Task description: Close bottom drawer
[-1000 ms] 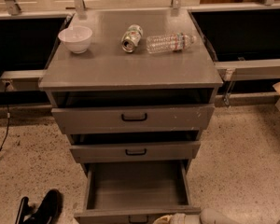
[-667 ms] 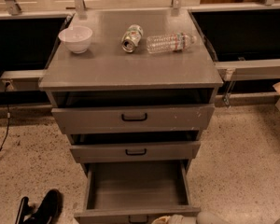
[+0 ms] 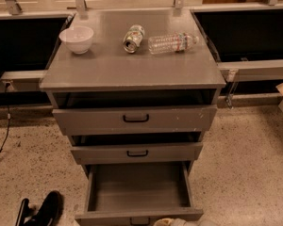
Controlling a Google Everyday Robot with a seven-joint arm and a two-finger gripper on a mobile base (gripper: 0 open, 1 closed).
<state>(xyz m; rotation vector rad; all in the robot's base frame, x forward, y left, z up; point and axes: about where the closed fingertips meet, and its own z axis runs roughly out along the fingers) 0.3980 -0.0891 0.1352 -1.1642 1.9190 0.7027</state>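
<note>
The bottom drawer (image 3: 137,192) of the grey cabinet is pulled far out, and its plain grey box is empty. Its short front panel (image 3: 138,217) sits at the lower edge of the view, with the small black handle partly cut off. My gripper (image 3: 36,211) is low at the bottom edge, near the drawer front. Its fingers are out of view. A pale part of my arm (image 3: 179,222) shows at the bottom edge, just in front of the drawer front.
The middle drawer (image 3: 137,152) and top drawer (image 3: 135,118) are each slightly open above it. On the cabinet top (image 3: 132,65) are a white bowl (image 3: 76,39), a tipped can (image 3: 133,37) and a lying plastic bottle (image 3: 172,42). Speckled floor lies on both sides.
The pale arm part at the bottom edge has shrunk from view on the right side. The drawer has hardly moved.
</note>
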